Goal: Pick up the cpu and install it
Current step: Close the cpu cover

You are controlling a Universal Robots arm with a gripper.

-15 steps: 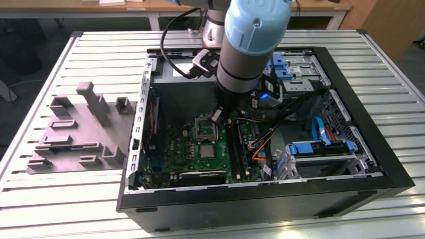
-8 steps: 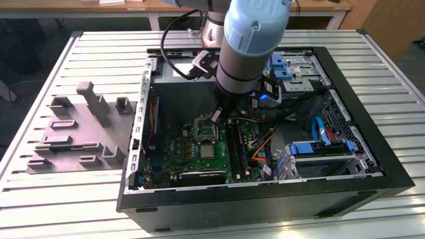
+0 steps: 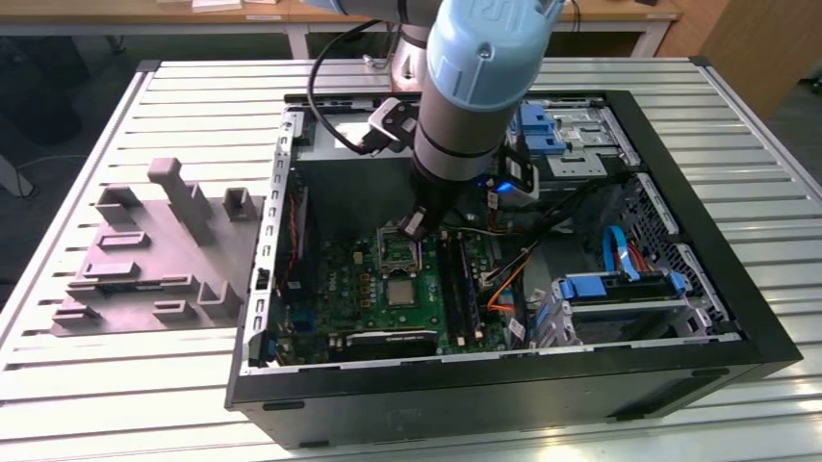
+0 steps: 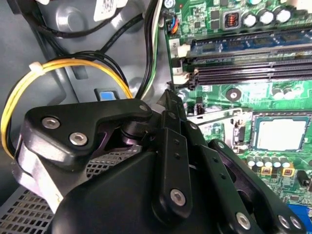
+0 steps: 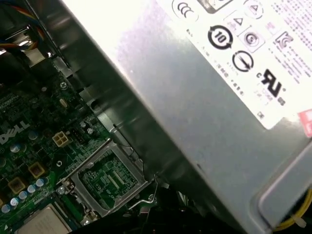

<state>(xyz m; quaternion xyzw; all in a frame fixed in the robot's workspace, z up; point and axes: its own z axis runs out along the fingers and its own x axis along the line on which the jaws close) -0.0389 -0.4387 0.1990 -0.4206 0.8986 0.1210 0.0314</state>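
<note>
While your arm (image 3: 469, 87) reaches down into the open computer case (image 3: 719, 318), the gripper (image 3: 415, 229) hangs low over the green motherboard (image 3: 366, 289), right at the far edge of the metal-framed socket (image 3: 398, 252). You're nearest the socket here, with the memory slots (image 3: 460, 279) just off to the exterior view's right.

In the second wrist view, your gripper (image 4: 168, 95) shows as a stack of black links narrowing to a tip above the board. From this angle I cannot tell whether it is spread or closed, and nothing can be seen in its hold.

Now the cpu (image 3: 404, 292): it lies flat in the socket, silvery top up, just beside the opened metal frame on the side away from the gripper. It's apart from the gripper, not touching it. In the second wrist view the cpu (image 4: 280, 134) sits as a pale square beyond the black links, below the long memory slots (image 4: 253, 58). In the first wrist view the cpu (image 5: 44, 222) peeks in at the frame's edge next to the socket's opened frame, which surrounds a green patch with small contacts.

The grey power supply (image 5: 204, 87) looms close in the first wrist view. Yellow and black cables (image 4: 63, 68) loop behind the gripper in the second wrist view. Outside the case, a grey moulded fixture (image 3: 154, 250) rests on the slatted table (image 3: 77, 385), towards the exterior view's left.
</note>
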